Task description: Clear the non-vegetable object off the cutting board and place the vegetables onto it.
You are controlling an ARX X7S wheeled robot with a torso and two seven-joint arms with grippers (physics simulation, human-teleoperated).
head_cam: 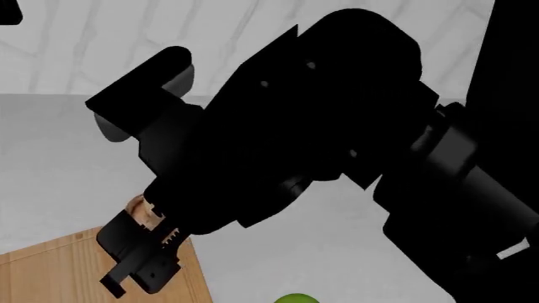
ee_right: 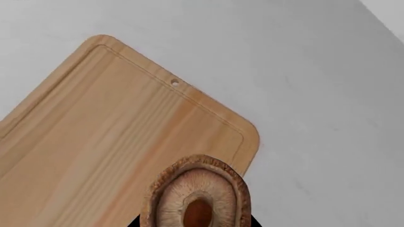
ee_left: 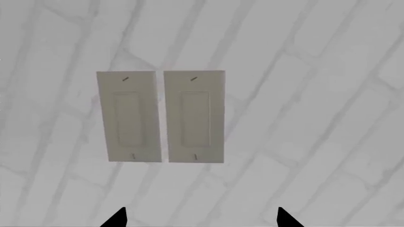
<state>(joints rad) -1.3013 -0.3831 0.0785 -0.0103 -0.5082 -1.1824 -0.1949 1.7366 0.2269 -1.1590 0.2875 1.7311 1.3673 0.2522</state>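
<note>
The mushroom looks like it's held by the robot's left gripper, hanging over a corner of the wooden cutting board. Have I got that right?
Not quite: it is the right gripper that holds the mushroom, not the left. The right wrist view shows it gripped close to the camera, over a corner of the cutting board. The left wrist view shows only a tiled wall with two switch plates.

Head camera is looking down over the bench (head_cam: 50, 164), mostly blocked by the near right arm (head_cam: 320, 126). Right wrist camera is facing down from close above, sharing the cutting board (ee_right: 107, 142) and mushroom (ee_right: 197, 194) with the head view. Left wrist camera is facing a tiled wall (ee_left: 303, 56), nearing two switch plates (ee_left: 161, 117).
</note>
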